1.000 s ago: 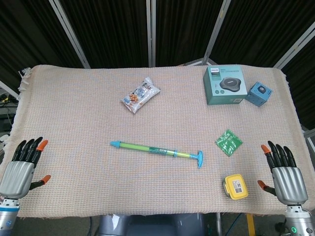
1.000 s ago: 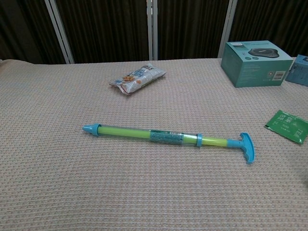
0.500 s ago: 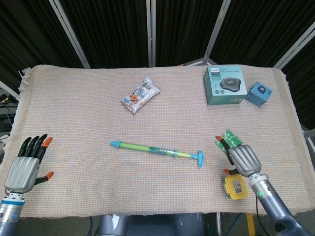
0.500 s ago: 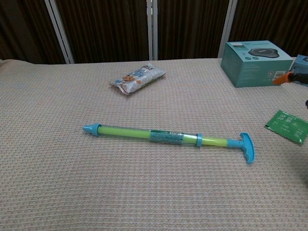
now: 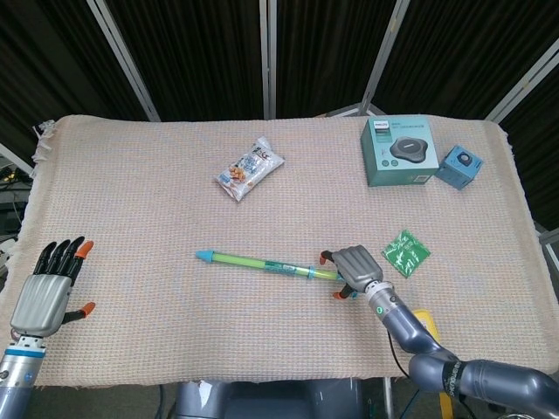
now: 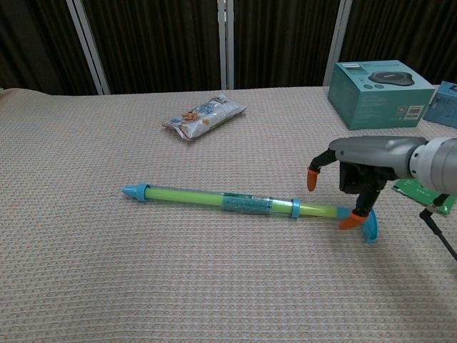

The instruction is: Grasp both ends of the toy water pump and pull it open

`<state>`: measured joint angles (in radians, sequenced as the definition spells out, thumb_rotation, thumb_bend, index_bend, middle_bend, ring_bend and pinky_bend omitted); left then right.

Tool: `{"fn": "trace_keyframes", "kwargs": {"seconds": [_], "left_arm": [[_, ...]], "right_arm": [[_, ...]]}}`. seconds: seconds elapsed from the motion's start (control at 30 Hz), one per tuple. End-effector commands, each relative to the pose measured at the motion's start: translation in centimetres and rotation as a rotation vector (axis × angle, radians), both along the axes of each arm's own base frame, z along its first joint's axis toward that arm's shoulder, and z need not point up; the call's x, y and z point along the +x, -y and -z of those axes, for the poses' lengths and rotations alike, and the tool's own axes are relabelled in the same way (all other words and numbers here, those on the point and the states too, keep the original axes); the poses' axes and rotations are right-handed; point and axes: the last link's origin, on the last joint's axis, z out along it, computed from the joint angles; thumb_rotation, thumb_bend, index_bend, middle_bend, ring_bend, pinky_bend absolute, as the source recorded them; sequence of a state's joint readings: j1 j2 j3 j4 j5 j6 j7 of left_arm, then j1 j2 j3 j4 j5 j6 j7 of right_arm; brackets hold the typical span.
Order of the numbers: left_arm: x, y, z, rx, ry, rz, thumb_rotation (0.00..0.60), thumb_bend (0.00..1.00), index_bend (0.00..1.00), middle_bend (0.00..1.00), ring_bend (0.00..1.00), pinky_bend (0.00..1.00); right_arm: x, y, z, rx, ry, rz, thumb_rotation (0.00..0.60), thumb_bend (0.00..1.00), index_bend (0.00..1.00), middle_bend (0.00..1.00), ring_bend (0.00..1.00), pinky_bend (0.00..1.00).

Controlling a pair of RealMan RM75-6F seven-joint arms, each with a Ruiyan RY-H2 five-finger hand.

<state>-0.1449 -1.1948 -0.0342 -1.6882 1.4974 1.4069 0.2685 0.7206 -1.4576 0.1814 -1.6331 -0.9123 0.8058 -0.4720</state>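
Note:
The toy water pump [image 5: 262, 264] [image 6: 235, 203] lies flat across the middle of the table, a green tube with a blue tip at its left end. Its blue T-handle [image 6: 369, 223] is at the right end. My right hand [image 5: 354, 266] [image 6: 363, 170] hovers over that handle with fingers half closed; one orange fingertip [image 6: 348, 221] is down beside the rod near the handle. Nothing is gripped. In the head view the hand covers most of the handle. My left hand [image 5: 48, 292] stays at the table's front left edge, fingers apart and empty, far from the pump's tip.
A snack bag [image 5: 251, 168] [image 6: 205, 114] lies behind the pump. A teal box [image 5: 398, 150] [image 6: 380, 84] and a small blue box [image 5: 460, 166] stand at the back right. A green packet [image 5: 405, 252] lies right of the handle, and a yellow container [image 5: 426, 321] peeks out behind my right forearm.
My right hand has swept left from the table's front right corner to just above the pump's T-handle. The left hand has barely shifted. The pump has not moved.

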Motion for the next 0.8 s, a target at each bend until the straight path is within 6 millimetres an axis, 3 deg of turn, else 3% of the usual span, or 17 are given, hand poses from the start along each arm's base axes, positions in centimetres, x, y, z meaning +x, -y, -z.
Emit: {"fn": "trace_keyframes", "kwargs": {"seconds": [0.03, 0.43, 0.8], "left_arm": [[-0.1, -0.1, 0.0, -0.001, 0.000, -0.003, 0.600, 0.00, 0.00, 0.00, 0.00, 0.00], [0.0, -0.1, 0.0, -0.004, 0.003, -0.002, 0.600, 0.00, 0.00, 0.00, 0.00, 0.00], [0.0, -0.2, 0.3, -0.010, -0.001, -0.003, 0.600, 0.00, 0.00, 0.00, 0.00, 0.00]], "right_arm": [[0.1, 0.2, 0.7, -0.015, -0.018, 0.004, 0.600, 0.00, 0.42, 1.00, 1.00, 1.00], [-1.4, 0.4, 1.4, -0.049, -0.083, 0.011, 0.600, 0.14, 0.48, 1.00, 1.00, 1.00], [-2.2, 0.2, 2.5, -0.064, -0.120, -0.006, 0.600, 0.15, 0.49, 1.00, 1.00, 1.00]]}}
